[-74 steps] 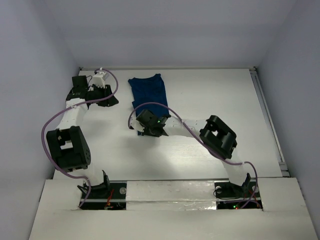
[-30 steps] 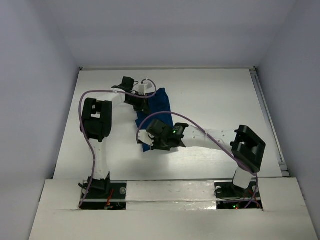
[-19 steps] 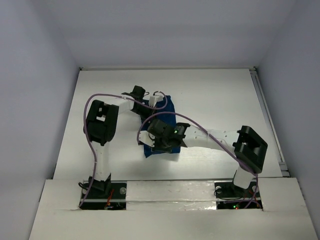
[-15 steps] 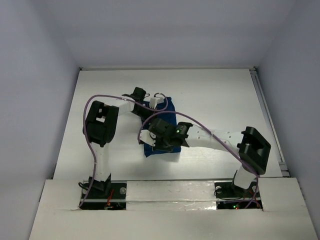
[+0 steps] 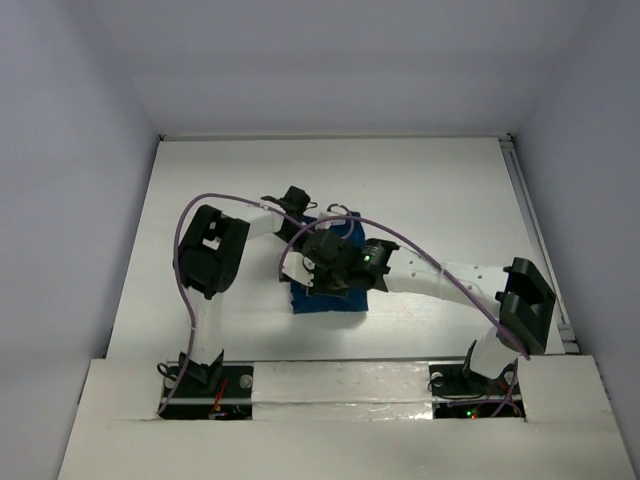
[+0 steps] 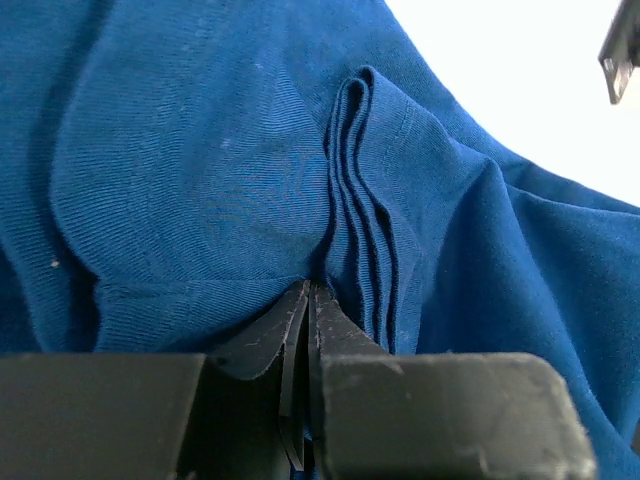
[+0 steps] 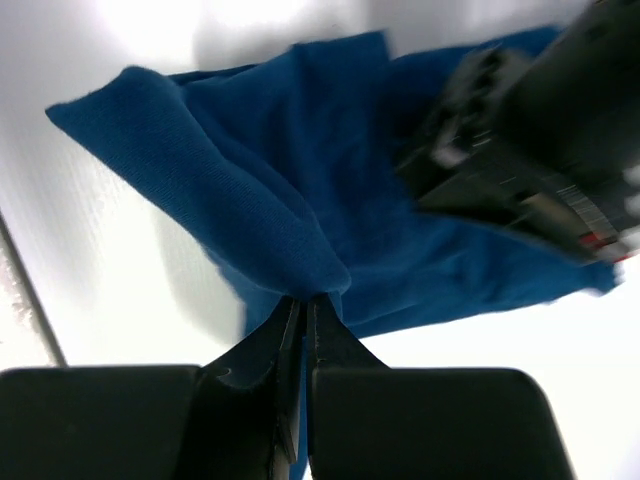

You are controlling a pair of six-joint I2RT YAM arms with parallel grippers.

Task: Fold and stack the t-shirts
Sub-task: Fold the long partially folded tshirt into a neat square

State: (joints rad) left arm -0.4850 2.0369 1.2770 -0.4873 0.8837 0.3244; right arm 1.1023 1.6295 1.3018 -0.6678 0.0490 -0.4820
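Step in hand: a fold, mid-way. The t-shirt lay bunched at the middle of the surface, nearer the near edge than the far one, only plain blue showing.

Left hand: jaws pinched narrow on a stacked edge of several cloth layers. Right hand: jaws likewise closed on a doubled flap of the cloth, with a loose corner trailing to the left.

Which edges these were, hem or shoulder, could not be told from the wrist views; probably the two corners of one end.

Next move, as judged: lay the held layers flat, square with the cloth below, then release both together.

In the way: both hands crowded just beside each other over the cloth. The right arm and a purple cable crossed above it, hiding much of the shirt from overhead.
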